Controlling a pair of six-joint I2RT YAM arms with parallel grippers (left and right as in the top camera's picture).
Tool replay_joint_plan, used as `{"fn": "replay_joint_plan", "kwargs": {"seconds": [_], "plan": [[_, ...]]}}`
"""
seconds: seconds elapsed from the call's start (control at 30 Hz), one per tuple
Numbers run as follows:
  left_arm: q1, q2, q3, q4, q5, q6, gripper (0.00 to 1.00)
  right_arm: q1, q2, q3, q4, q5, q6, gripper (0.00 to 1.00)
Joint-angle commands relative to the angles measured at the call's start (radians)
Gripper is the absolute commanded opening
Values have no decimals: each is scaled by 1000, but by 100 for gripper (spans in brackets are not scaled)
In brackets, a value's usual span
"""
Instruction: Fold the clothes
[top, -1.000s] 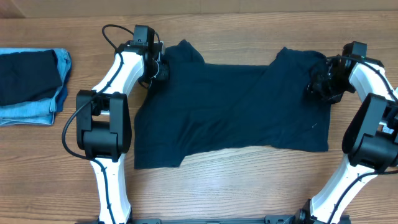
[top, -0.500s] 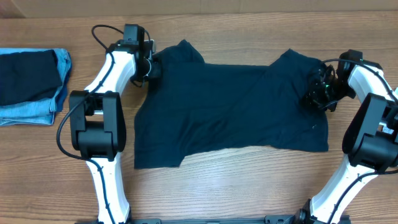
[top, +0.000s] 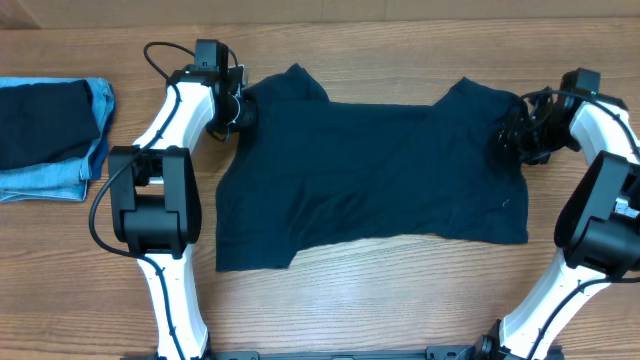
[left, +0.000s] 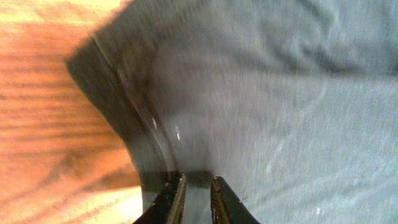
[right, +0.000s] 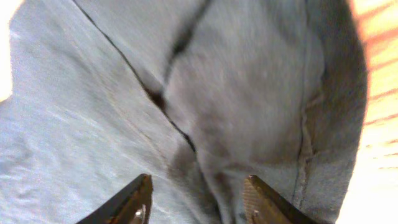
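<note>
On the wooden table (top: 400, 300), your navy shirt (top: 370, 175) lies spread flat between both arms, with folded denim pieces (top: 60, 165) stacked well apart at the far left. Your left gripper (left: 196, 198) is slightly open at the hem of the shirt's left sleeve, while your right gripper (right: 198, 200) stands over the right sleeve with its jaws spread.

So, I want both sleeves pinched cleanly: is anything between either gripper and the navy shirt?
Nothing visible. The left gripper sits on the navy shirt at one sleeve hem, and the right gripper hangs open right over the other sleeve. The folded pile lies well aside.
</note>
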Motion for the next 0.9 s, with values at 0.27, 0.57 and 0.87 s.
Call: {"fn": "replay_joint_plan", "kwargs": {"seconds": [0.27,0.57,0.87], "plan": [[-36,-325,191,-195,23,91,32,-1,-209,170,-327,-11,15,62],[-163,-417,190,-383,18,122,35,-2,-209,37,-470,127,19,65],[-225,-416,190,-378,-46,144,38,-22,-209,-208,-278,259,66,68]]}}
